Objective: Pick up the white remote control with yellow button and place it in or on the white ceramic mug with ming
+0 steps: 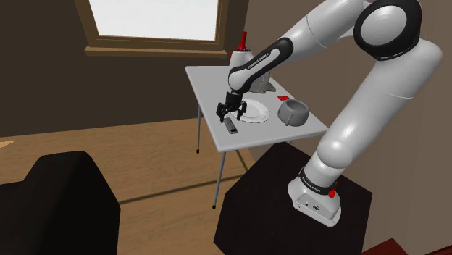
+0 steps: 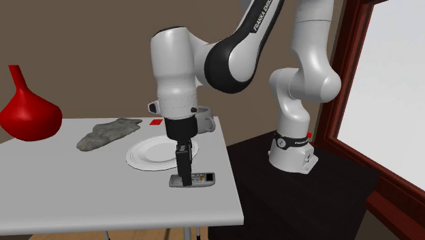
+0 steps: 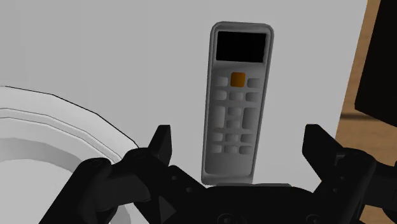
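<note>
Two-fingered claw (image 3: 238,137), spread wide, clasping nothing. Poised straight above the grey remote (image 3: 236,102) with its orange button, seemingly lined up to pinch across its narrow sides. Lying flat near the edge of the white table (image 1: 210,80), just beside the plate (image 1: 255,110), well apart from the mug (image 1: 293,111). Beyond: wooden floor (image 1: 145,159), window (image 1: 152,18).

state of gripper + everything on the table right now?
remote control, flat on table, not held
gripper, open, fingers astride it, no contact
plate, flat, bare
mug, upright, remote control not in it
red vase, upright
</note>
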You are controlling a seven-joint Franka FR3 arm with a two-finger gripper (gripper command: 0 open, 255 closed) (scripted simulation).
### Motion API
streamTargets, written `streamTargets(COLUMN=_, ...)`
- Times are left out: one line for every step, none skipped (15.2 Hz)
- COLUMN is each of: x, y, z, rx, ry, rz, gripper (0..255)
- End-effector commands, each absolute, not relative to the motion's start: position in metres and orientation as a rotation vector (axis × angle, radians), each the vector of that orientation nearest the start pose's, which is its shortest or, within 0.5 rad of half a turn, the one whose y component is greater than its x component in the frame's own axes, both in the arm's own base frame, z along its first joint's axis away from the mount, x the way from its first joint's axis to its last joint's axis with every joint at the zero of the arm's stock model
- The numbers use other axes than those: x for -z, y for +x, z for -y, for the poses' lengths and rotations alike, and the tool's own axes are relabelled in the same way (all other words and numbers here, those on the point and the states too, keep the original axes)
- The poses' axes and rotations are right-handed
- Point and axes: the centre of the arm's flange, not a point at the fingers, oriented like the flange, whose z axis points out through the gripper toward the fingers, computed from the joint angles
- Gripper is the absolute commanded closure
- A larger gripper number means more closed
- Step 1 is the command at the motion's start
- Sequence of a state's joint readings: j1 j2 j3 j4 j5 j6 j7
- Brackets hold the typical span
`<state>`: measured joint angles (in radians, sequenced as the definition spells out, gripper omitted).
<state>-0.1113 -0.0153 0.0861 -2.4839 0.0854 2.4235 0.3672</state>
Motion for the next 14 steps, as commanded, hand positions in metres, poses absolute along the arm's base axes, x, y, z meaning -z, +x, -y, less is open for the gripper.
streamTargets(x=-0.280, y=0.462, z=0.011, rx=-0.082, ry=-3.014, rz=-0.704, gripper=0)
streamTargets(x=-0.274, y=0.462, z=0.011, rx=-0.082, ry=-3.014, rz=-0.704, gripper=0)
streamTargets(x=-0.266, y=0.462, z=0.010, rx=-0.082, ry=-3.014, rz=-0.704, gripper=0)
streamTargets(x=-0.266, y=0.462, z=0.010, rx=-0.082, ry=-3.014, rz=-0.704, gripper=0)
streamTargets(x=-0.266, y=0.462, z=0.010, rx=-0.082, ry=-3.014, rz=-0.704, gripper=0)
streamTargets(x=-0.266, y=0.462, z=0.010, rx=-0.082, ry=-3.014, rz=-0.704, gripper=0)
streamTargets(x=-0.266, y=0.462, z=0.010, rx=-0.082, ry=-3.014, rz=-0.704, gripper=0)
streamTargets(x=-0.266, y=0.462, z=0.010, rx=-0.082, ry=-3.014, rz=-0.704, gripper=0)
streamTargets(x=-0.266, y=0.462, z=0.010, rx=-0.082, ry=-3.014, rz=-0.704, gripper=0)
streamTargets(x=-0.266, y=0.462, z=0.010, rx=-0.082, ry=-3.014, rz=-0.704, gripper=0)
streamTargets(x=-0.266, y=0.462, z=0.010, rx=-0.082, ry=-3.014, rz=-0.704, gripper=0)
streamTargets(x=-0.266, y=0.462, z=0.010, rx=-0.082, ry=-3.014, rz=-0.704, gripper=255)
streamTargets(x=-0.266, y=0.462, z=0.010, rx=-0.082, ry=-3.014, rz=-0.704, gripper=255)
streamTargets(x=-0.266, y=0.462, z=0.010, rx=-0.082, ry=-3.014, rz=-0.704, gripper=255)
